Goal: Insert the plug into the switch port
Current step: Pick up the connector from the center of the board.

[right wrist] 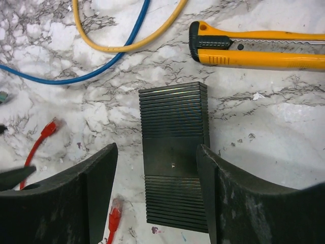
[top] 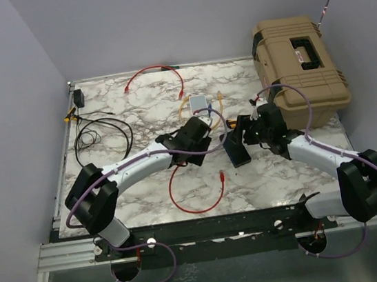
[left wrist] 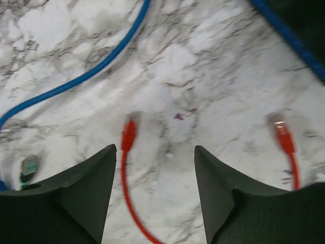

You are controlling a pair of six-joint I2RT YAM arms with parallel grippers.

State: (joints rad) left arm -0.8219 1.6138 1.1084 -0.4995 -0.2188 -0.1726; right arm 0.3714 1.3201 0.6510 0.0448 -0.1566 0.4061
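The switch [right wrist: 175,152], a flat black ribbed box, lies on the marble table; it also shows in the top view [top: 236,151]. Its sockets are not visible. My right gripper [right wrist: 157,146] is open and hovers over the switch, one finger on each side, not touching; it sits at mid-table in the top view [top: 244,132]. My left gripper [left wrist: 155,147] is open and empty above the table [top: 203,133]. A red plug [left wrist: 128,135] on a red cable lies just ahead of its left finger. A second red plug [left wrist: 282,134] lies to the right.
A yellow utility knife [right wrist: 259,46] lies beyond the switch. Blue cable [right wrist: 76,76] and yellow cable [right wrist: 122,46] curl nearby. A tan case [top: 301,70] stands at the back right. A grey-white box [top: 198,103], black adapter [top: 78,98] and another red cable [top: 155,71] lie farther back.
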